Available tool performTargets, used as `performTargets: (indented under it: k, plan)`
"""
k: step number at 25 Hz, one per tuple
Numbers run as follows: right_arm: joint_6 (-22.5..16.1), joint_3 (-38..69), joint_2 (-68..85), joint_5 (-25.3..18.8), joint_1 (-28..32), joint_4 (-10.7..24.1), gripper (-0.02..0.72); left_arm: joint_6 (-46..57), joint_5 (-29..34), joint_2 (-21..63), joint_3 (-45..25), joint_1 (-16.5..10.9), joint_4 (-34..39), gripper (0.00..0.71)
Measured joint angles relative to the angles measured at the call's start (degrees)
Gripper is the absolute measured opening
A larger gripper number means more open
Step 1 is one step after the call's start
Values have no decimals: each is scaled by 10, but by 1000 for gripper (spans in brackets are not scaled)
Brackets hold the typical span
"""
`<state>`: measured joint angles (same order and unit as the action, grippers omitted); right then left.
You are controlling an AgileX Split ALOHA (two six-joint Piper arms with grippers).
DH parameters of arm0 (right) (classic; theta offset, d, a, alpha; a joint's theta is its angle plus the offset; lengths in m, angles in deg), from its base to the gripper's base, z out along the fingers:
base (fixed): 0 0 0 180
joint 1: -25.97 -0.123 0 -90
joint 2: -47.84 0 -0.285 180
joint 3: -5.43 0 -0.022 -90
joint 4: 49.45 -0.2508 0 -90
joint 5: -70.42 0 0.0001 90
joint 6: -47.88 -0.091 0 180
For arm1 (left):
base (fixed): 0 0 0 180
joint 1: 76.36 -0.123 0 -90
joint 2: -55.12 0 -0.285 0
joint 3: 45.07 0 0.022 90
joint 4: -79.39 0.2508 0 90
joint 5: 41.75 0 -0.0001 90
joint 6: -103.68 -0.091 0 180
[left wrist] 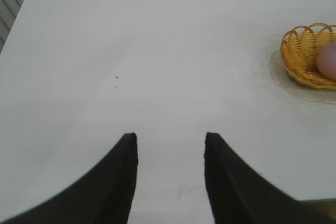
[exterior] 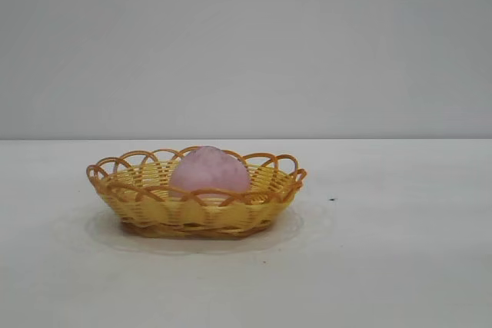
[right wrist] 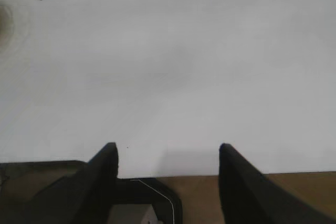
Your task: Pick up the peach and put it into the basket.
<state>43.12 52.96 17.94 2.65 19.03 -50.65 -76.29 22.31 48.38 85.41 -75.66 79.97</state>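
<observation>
A: Where is the right gripper [right wrist: 168, 161]?

B: It hangs over the near edge of the white table [right wrist: 173, 66]. Its two dark fingers [right wrist: 107, 163] are spread apart. Nothing is between them.

A: And the left gripper [left wrist: 170, 153]?

B: It is over the table too, well away from the basket [left wrist: 304, 56]. Its fingers [left wrist: 126, 156] have a gap between them, and they hold nothing.

A: Where is the peach [exterior: 210, 170]?

B: It sits inside the basket, near the middle. It is pink and round. The top of it pokes up above the looped brown rim.

A: What is the table like?

B: It is white and flat. There is a tiny dark speck [exterior: 332, 200] on it, just to the right of the basket in the outside view. Around the basket there is a faint round smudge [left wrist: 275, 72] on the top. From the right wrist view you can see a brown strip [right wrist: 299, 179] past the table's edge, and a dark thing [right wrist: 152, 200] down there. I can't tell what it is.

A: And the room?

B: Behind the table is a plain grey wall [exterior: 246, 44].
</observation>
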Motion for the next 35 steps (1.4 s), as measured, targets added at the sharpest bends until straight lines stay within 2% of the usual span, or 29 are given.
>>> performTargets:
  k: [6, 17, 35]
  plan:
    - [25, 12, 55, 31, 0, -14, 363, 0, 0, 1, 0, 0, 0, 261]
    - [33, 12, 227, 30, 0, -18, 363, 0, 1, 1, 0, 0, 0, 261]
    - [40, 17, 230, 27, 0, -19, 363, 0, 1, 1, 0, 0, 0, 261]
